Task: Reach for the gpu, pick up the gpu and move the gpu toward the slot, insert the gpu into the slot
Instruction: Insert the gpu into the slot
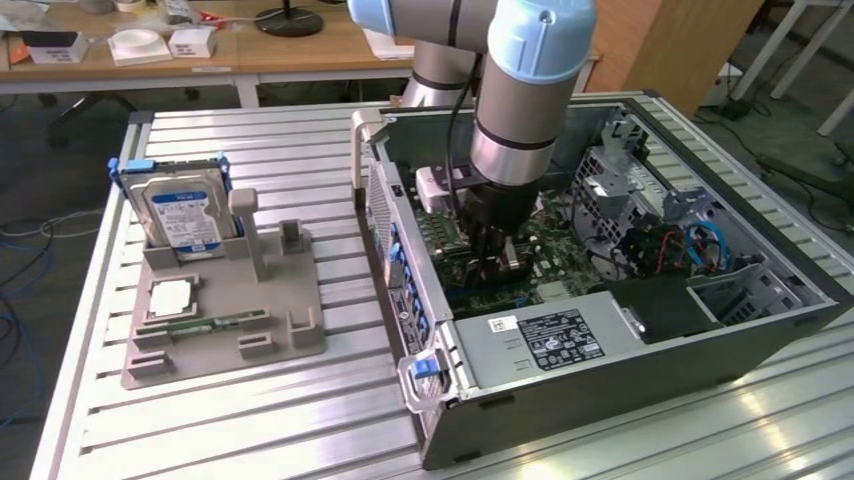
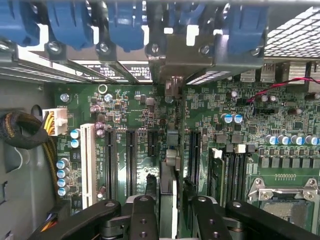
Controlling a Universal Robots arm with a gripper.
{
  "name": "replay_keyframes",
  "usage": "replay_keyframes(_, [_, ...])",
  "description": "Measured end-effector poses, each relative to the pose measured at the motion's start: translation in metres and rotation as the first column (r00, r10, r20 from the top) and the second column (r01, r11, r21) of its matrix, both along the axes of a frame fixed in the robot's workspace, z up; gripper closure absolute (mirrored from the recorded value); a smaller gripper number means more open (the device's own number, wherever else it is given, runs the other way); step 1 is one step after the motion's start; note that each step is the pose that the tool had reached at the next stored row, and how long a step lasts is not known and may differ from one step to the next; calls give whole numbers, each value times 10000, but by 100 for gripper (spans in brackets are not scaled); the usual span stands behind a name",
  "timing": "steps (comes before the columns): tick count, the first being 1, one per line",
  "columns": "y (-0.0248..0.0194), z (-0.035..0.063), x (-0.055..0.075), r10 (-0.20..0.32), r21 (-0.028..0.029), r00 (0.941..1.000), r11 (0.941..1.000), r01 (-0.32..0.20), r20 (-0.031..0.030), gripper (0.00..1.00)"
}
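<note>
The claw (image 2: pixel 170 212) is hanging low inside the open computer case (image 1: pixel 747 330), just over the motherboard (image 2: pixel 130 107). Its two black fingers (image 2: pixel 144 215) are standing spread on either side of the gpu (image 2: pixel 169 172), and a thin gap is showing between each finger and the card, so nothing is being pinched. In the exterior view the claw (image 1: pixel 491 255) is reaching down below the grey arm (image 1: pixel 523 95) into the middle of the case.

The case is lying on its side on the slatted metal bench (image 1: pixel 267 140), toward the exterior view's right. It is holding the green motherboard, a boxy power supply (image 1: pixel 541 335) at its near end, and blue and black cables (image 1: pixel 701 245) by the drive cage. A grey holder (image 1: pixel 227 345) is sitting near the bench's left edge in the exterior view, carrying an upright hard drive with a blue label (image 1: pixel 187 215), a square processor (image 1: pixel 174 298) and a small green memory stick (image 1: pixel 214 322).

The gpu is showing edge-on as a thin dark card, standing upright on the motherboard between the black expansion connectors (image 2: pixel 131 160), with its metal bracket (image 2: pixel 175 62) meeting the case's rear wall under the blue clips (image 2: pixel 125 22). The card's own edge is hiding the slot beneath it.
</note>
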State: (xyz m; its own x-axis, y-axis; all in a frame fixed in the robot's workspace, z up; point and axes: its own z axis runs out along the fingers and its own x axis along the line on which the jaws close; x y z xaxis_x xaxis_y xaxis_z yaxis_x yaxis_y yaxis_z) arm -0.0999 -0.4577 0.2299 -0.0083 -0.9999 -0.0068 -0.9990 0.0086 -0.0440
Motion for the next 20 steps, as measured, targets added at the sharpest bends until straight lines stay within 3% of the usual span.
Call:
replay_keyframes(7, [2, 102, -10, -2, 3, 10000, 10000, 2, 77, 67])
replay_keyframes(20, [4, 312, -48, -1, 3, 9996, 10000, 1, 297, 67])
